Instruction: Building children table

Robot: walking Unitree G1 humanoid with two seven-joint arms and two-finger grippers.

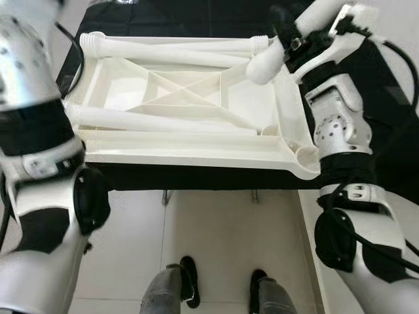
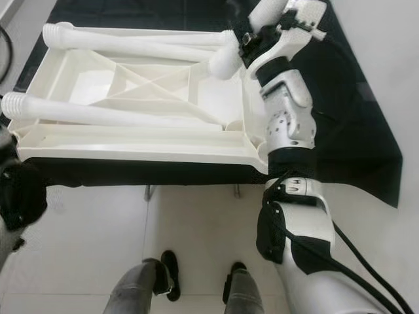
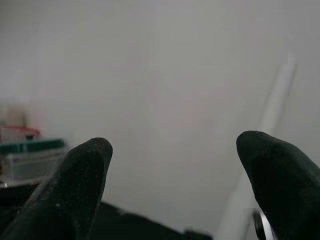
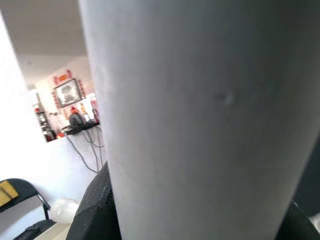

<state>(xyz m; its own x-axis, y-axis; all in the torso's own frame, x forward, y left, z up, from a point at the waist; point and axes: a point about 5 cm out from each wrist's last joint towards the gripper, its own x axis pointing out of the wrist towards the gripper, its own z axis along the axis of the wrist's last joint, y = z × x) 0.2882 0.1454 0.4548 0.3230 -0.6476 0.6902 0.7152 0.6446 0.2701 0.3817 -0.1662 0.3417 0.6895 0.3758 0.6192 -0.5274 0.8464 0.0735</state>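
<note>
Upturned tabletop (image 1: 196, 147) with three loose legs (image 1: 163, 121) lying across its ribbed underside; right gripper (image 1: 291, 46) holding a fourth leg (image 1: 275, 55) over the far right corner; near right corner socket (image 1: 304, 157) unobstructed.

A white plastic children's tabletop (image 1: 190, 154) lies upside down, its ribbed underside with crossing diagonal braces facing up. Three white tubular legs lie loose across it: two legs (image 1: 177, 44) along the far edge, one with a threaded end at the right, another leg (image 1: 157, 121) slanting across the near half. A fourth leg (image 1: 288, 42) stands tilted above the far right corner, its rounded end hanging just over the tabletop.
</note>
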